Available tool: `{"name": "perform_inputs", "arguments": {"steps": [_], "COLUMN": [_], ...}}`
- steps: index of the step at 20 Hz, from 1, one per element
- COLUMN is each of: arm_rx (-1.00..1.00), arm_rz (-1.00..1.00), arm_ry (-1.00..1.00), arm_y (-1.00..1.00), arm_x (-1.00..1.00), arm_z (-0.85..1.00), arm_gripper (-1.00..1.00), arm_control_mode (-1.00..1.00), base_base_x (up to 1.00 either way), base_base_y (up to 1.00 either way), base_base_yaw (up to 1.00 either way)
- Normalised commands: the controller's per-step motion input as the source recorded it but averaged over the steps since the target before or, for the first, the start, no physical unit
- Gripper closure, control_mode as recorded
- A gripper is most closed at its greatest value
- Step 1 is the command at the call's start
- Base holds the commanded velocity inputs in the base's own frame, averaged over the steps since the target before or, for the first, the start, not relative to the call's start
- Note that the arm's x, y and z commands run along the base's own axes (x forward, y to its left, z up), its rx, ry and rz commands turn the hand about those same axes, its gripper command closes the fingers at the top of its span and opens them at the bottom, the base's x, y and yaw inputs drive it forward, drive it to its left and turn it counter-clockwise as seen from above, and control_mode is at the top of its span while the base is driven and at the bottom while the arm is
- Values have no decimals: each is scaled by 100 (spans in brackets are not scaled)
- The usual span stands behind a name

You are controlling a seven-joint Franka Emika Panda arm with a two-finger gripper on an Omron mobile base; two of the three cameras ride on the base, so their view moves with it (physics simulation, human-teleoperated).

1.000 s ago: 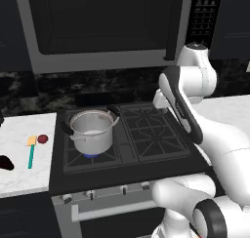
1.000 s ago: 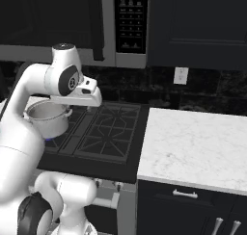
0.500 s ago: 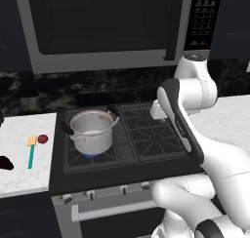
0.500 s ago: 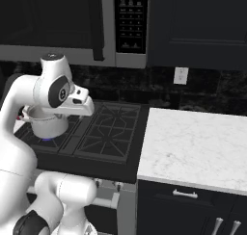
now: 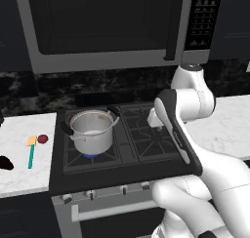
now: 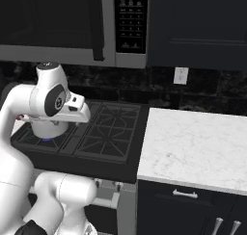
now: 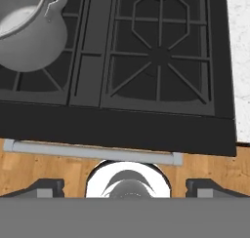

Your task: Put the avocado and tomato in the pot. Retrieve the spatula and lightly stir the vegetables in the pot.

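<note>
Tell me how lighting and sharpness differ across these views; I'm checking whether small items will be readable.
Left base view: even, soft rendering; the pot shows bright steel highlights, the tomato and spatula stand out on pale counter, upper cabinets go nearly black. Right base view: marble counter bright, backsplash dim. Hand view: stove grates crisp, pot rim brightly lit, no motion blur.

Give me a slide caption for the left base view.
Steel pot on the lit burner; tomato and teal-handled spatula wait on the left counter.
</note>
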Motion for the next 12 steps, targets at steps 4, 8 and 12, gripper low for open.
{"name": "perform_inputs", "arguments": {"steps": [4,8,12], "arm_rx": [8,5,0], "arm_rz": [0,0,0], "arm_ry": [-1,-7,-16], "arm_y": [2,46,83], "arm_x": [0,-18,-7], "arm_z": [0,0,0], "arm_gripper": [-100,-100,-100], "arm_control_mode": [-100,-100,-100], "base_base_x": [0,0,0], "base_base_y": [0,0,0], "base_base_yaw": [0,0,0]}}
